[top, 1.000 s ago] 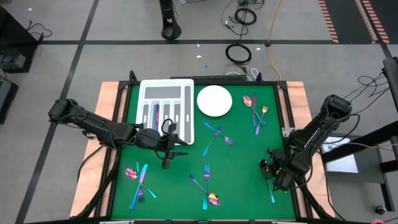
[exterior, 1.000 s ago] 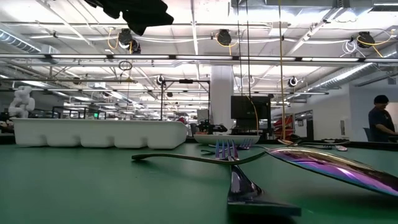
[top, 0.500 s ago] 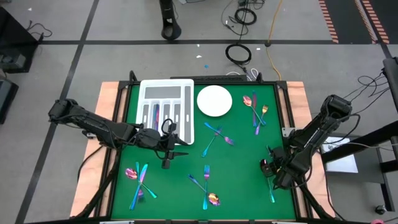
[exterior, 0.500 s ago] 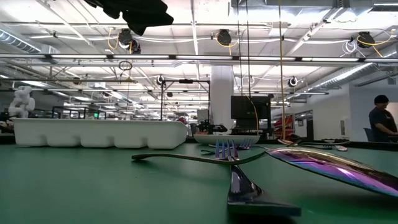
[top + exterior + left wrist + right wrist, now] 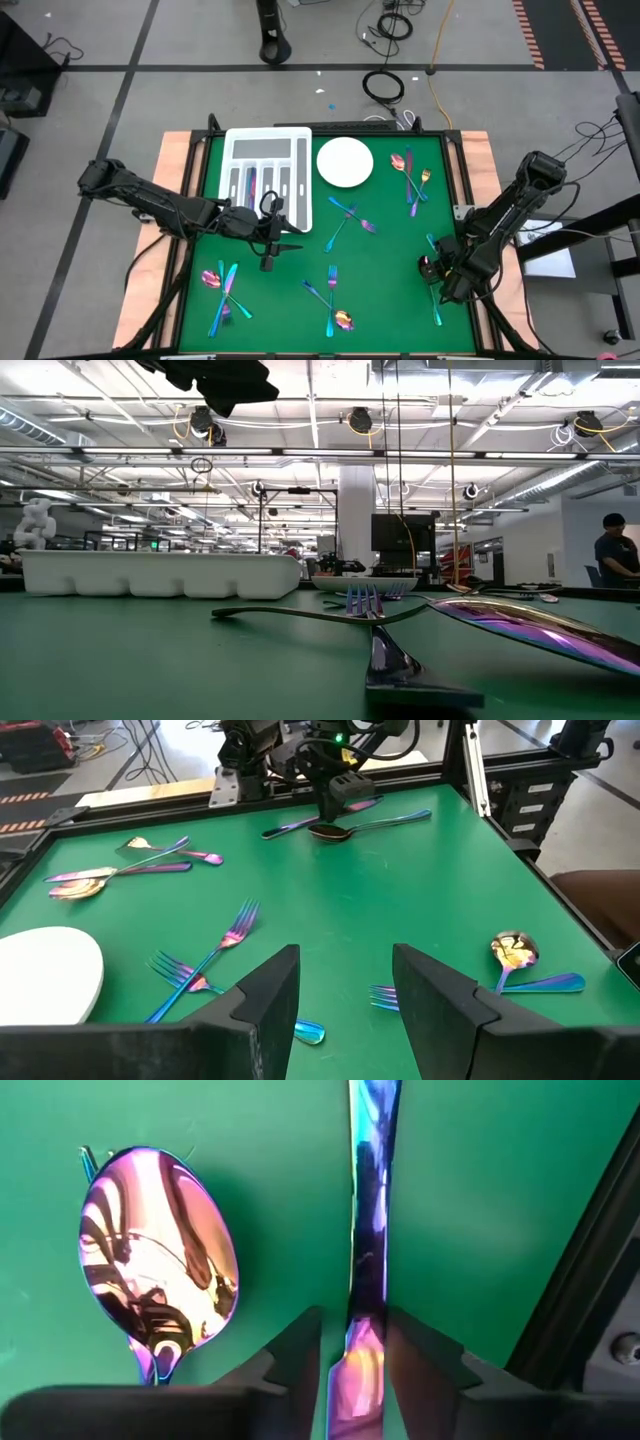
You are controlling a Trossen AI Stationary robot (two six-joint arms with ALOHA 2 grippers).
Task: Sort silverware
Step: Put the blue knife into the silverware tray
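The right tool (image 5: 352, 1350) is low over the green desk (image 5: 390, 260), near the desk's right edge. Its two fingers (image 5: 290, 1355) stand narrow, one on each side of a thin shiny handle (image 5: 368, 1230). The handle runs straight out ahead of the tool, so its long way lies between the fingers, not across them. The fingers look very close to the handle, but I cannot tell if they squeeze it yet. It could be a knife or a fork; the end is hidden. A pink and gold spoon (image 5: 160, 1255) lies just beside the handle, bowl up. I think the tool must close only on the handle and not bump the spoon.

The left tool (image 5: 345, 985) hangs above the desk just below the white tray (image 5: 268, 175). Its fingers are partly open and hold nothing. The right arm is much nearer to this handle than the left arm.

The tray sits at the far left part of the desk. At least one shiny piece (image 5: 251, 183) lies in one of its grey slots. The other slots look bare. The round white plate (image 5: 345, 162) beside the tray has nothing on it.

More silverware (image 5: 340, 222) lies spread about the desk: some in the middle, some at the near left, and some at the far right. So most of the sorting is not yet done.
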